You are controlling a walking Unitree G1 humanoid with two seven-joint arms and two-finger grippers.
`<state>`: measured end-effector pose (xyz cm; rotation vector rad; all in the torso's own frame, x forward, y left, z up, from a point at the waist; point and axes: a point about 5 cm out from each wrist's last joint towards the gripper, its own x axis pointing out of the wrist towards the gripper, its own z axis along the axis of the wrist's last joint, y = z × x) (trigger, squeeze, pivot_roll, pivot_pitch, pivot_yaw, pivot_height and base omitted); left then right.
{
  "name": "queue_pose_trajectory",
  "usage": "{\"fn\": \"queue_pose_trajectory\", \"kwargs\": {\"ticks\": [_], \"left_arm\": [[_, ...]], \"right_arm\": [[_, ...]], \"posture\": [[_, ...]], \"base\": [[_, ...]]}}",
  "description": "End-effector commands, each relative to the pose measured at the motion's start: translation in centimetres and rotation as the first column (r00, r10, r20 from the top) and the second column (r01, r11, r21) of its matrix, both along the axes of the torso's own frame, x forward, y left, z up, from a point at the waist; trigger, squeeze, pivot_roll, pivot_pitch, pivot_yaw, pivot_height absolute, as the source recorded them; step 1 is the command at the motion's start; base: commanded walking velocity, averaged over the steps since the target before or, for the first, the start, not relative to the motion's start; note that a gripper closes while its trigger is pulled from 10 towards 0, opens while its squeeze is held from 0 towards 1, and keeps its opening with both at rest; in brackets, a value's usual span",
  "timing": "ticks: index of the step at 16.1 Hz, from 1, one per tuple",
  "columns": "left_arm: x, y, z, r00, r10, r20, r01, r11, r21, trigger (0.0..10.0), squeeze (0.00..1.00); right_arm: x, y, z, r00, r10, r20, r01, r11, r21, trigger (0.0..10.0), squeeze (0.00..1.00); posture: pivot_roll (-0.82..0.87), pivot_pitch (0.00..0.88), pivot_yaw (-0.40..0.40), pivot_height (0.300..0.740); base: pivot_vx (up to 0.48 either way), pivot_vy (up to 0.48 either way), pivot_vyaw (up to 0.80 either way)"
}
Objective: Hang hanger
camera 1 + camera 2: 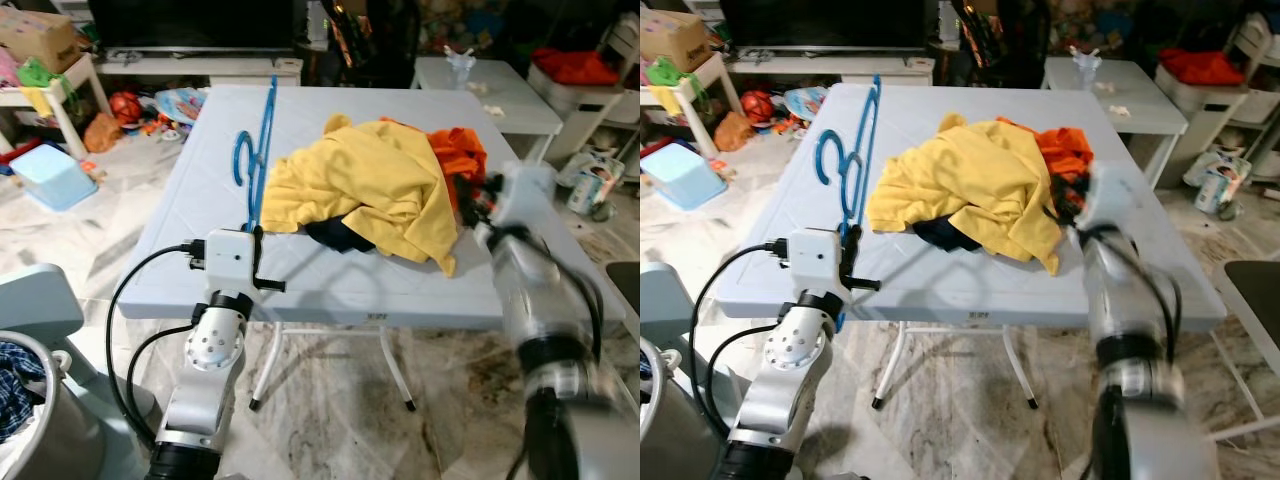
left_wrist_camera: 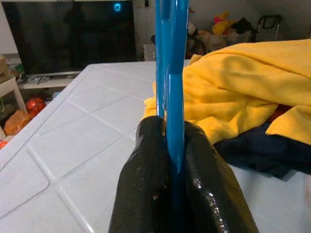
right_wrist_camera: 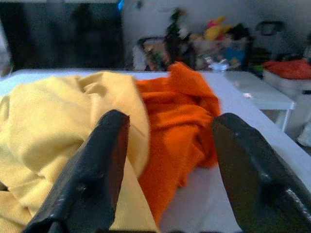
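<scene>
Left end effector (image 1: 257, 262) clenched on the blue hanger (image 1: 256, 150) at its near end; long axis running straight ahead over the surface (image 1: 200, 150). Right end effector (image 3: 165, 160) released, spread before the yellow shirt (image 1: 370, 185) and orange cloth (image 3: 180, 111), farther off.

Behind the white table (image 1: 330, 285) on marbled floor (image 1: 330, 410) stand a dark television (image 1: 190, 22) (switched off) and a second white table (image 1: 500, 95).
</scene>
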<state>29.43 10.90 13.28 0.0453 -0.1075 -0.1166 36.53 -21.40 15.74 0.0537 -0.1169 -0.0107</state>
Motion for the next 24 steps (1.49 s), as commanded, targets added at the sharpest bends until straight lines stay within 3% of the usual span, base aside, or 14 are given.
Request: {"fn": "queue_pose_trajectory", "kwargs": {"ticks": [1, 4, 6, 9, 10, 11, 18, 24], "left_arm": [[0.2, -0.6, 1.1, 0.999, -0.032, 0.034, 0.032, 0.999, 0.004, 10.0, 0.00], [0.5, -0.4, 1.0, 0.999, -0.024, 0.029, 0.024, 0.999, 0.024, 10.0, 0.00], [0.8, -0.2, 1.2, 1.000, -0.012, 0.029, 0.011, 1.000, 0.028, 10.0, 0.00], [0.9, -0.1, 1.1, 1.000, 0.007, 0.009, -0.007, 1.000, 0.007, 10.0, 0.00], [0.8, -0.1, 1.1, 1.000, 0.010, 0.009, -0.011, 1.000, 0.006, 10.0, 0.00], [0.7, -0.1, 1.0, 1.000, 0.010, 0.004, -0.010, 1.000, 0.007, 10.0, 0.00], [0.9, -0.6, 1.2, 1.000, -0.019, 0.000, 0.019, 1.000, 0.011, 10.0, 0.00], [0.7, -0.8, 1.2, 1.000, -0.030, 0.002, 0.030, 0.999, 0.017, 10.0, 0.00]], "right_arm": [[-0.5, -0.6, 1.0, 0.998, -0.041, 0.048, 0.040, 0.999, 0.036, 10.0, 1.00], [-1.2, -0.7, 0.6, 0.996, -0.082, 0.037, 0.081, 0.996, 0.029, 10.0, 1.00], [-1.1, 0.6, 1.8, 0.997, -0.035, 0.074, 0.033, 0.999, 0.037, 10.0, 1.00], [-0.8, 1.2, 2.6, 0.998, -0.027, 0.064, 0.022, 0.996, 0.082, 10.0, 1.00], [-0.8, 1.6, 2.9, 0.997, -0.014, 0.069, 0.009, 0.997, 0.080, 10.0, 0.67], [-0.9, 1.7, 3.2, 0.997, -0.024, 0.075, 0.020, 0.999, 0.048, 10.0, 0.00], [-1.1, 1.7, 2.5, 0.999, -0.045, 0.015, 0.044, 0.996, 0.082, 10.0, 0.00], [-1.1, 1.9, 2.1, 1.000, -0.029, -0.012, 0.030, 0.995, 0.096, 10.0, 0.00]], "posture": [[-0.10, 0.000, 0.010, 0.740], [-0.11, 0.000, 0.011, 0.740], [-0.10, 0.000, 0.004, 0.740], [-0.09, 0.000, -0.002, 0.740], [-0.09, 0.000, -0.001, 0.740], [-0.09, 0.000, -0.001, 0.740], [-0.09, 0.000, 0.005, 0.740], [-0.08, 0.000, 0.004, 0.740]], "base": [[0.000, 0.000, 0.00], [0.000, 0.000, 0.00], [0.000, 0.000, 0.00], [0.000, 0.000, 0.00], [0.000, 0.000, 0.00], [0.000, 0.000, 0.00], [0.000, 0.000, 0.00], [-0.247, 0.000, 0.00]]}}
